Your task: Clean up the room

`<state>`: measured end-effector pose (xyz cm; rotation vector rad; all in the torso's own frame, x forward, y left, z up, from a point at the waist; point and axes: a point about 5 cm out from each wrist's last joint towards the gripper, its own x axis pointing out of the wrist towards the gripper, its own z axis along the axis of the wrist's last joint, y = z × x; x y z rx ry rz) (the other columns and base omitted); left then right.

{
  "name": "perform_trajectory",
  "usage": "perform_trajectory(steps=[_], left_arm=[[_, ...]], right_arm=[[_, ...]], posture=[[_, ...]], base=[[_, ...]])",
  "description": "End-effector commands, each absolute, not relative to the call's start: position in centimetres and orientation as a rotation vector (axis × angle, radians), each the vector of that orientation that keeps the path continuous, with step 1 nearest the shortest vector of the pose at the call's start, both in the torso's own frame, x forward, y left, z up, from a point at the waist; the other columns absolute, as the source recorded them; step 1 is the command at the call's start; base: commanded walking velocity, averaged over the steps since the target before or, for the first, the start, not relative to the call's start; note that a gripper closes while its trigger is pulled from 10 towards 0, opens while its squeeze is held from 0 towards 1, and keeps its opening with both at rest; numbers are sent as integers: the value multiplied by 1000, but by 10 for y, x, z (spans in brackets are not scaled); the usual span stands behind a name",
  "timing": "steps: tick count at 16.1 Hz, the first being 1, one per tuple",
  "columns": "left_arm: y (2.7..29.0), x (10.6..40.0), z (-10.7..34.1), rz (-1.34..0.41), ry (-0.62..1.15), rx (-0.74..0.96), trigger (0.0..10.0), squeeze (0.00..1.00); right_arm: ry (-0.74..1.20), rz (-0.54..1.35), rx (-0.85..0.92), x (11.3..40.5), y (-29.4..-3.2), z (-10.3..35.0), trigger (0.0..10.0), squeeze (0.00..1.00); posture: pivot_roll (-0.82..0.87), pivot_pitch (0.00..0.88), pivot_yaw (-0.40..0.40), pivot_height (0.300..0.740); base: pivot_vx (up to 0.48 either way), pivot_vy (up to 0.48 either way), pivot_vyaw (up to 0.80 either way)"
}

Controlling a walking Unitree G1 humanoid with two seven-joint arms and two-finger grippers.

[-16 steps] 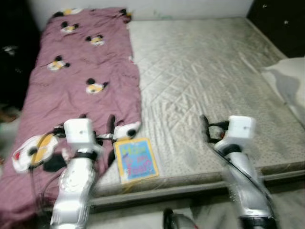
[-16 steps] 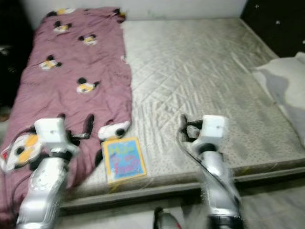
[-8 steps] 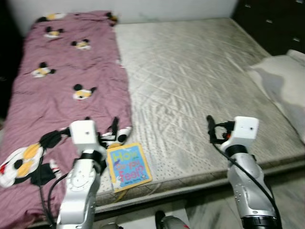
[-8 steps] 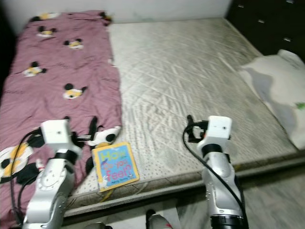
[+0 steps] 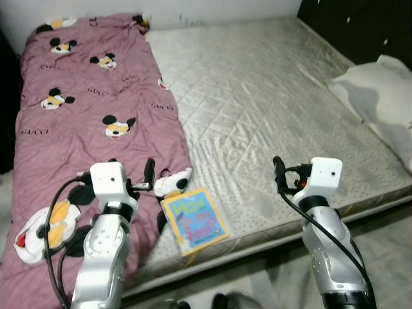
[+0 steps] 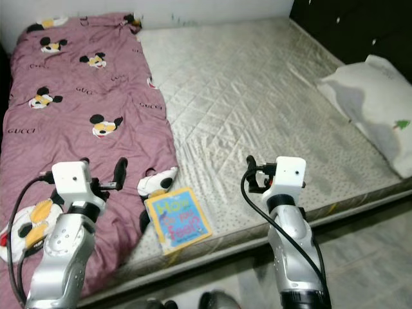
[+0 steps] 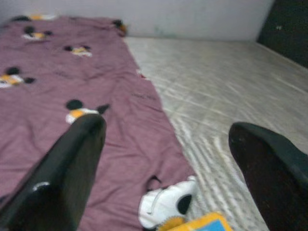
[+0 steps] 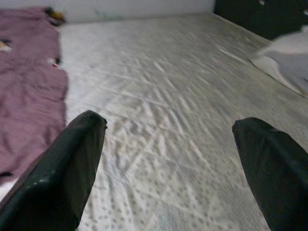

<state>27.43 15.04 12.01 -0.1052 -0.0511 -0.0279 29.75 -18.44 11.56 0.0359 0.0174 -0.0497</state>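
The book's [image 5: 195, 217] cover is too small and tilted to read with any confidence; it is yellow-edged with a blue panel and coloured lettering, and it lies near the front edge of the mattress [image 5: 270, 109], just beside the hem of the maroon blanket [image 5: 84, 129]. In the left wrist view only a yellow corner of the book [image 7: 202, 224] shows, cut off at the frame's edge. The pillow [image 6: 370, 109] lies at the right side of the bed, cut off by the edge of the picture. The left gripper [image 7: 168, 159] hovers above the blanket's lower part, close to the book, its two black fingers [image 7: 67, 163] spread wide apart with nothing between them. The right gripper [image 8: 171, 163] hangs over the bare quilted mattress near its front edge, well apart from the book, its fingers [image 8: 65, 168] likewise wide apart and empty. The blanket, printed with cartoon mouse heads and lettering, covers the left part of the bed up to the white wall [image 5: 219, 9]. Dark furniture [image 5: 360, 26] stands at the right rear. A grey tiled floor [image 6: 367, 257] runs below the bed's front edge.
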Motion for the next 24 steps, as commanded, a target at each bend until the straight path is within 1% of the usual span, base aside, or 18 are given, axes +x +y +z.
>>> perform_trajectory(steps=[1, 4, 8, 13, 17, 21, 24], left_arm=[[153, 273, 119, -10, -50, -80, 10000, 0], [154, 273, 120, 18, -66, -51, 10000, 0], [156, 273, 120, 29, -69, -35, 10000, 0], [156, 273, 119, 28, -61, -30, 10000, 0], [155, 273, 118, 29, -57, -42, 10000, 0], [155, 273, 118, 30, -58, -46, 10000, 0], [156, 271, 118, 28, -47, -36, 10000, 0]], right_arm=[[25, -42, 36, 297, -183, 114, 10000, 0], [24, -21, 15, 297, -181, 114, 10000, 0], [12, -6, 5, 297, -178, 115, 10000, 0], [17, -11, 3, 299, -179, 115, 10000, 0], [8, -4, 1, 298, -178, 116, 10000, 0], [3, -33, 25, 298, -182, 117, 10000, 0], [15, -37, 47, 296, -182, 116, 10000, 0]], posture=[[-26, 166, -22, 740], [-23, 162, -23, 740], [-23, 162, -23, 740], [-22, 164, -24, 740], [-22, 166, -23, 740], [-23, 177, -24, 740], [-24, 202, -25, 740]], base=[[0, 0, 0], [0, 0, 0], [0, 0, 777], [0, 0, 0], [0, 0, 625], [0, 0, 0], [0, 0, 0]])
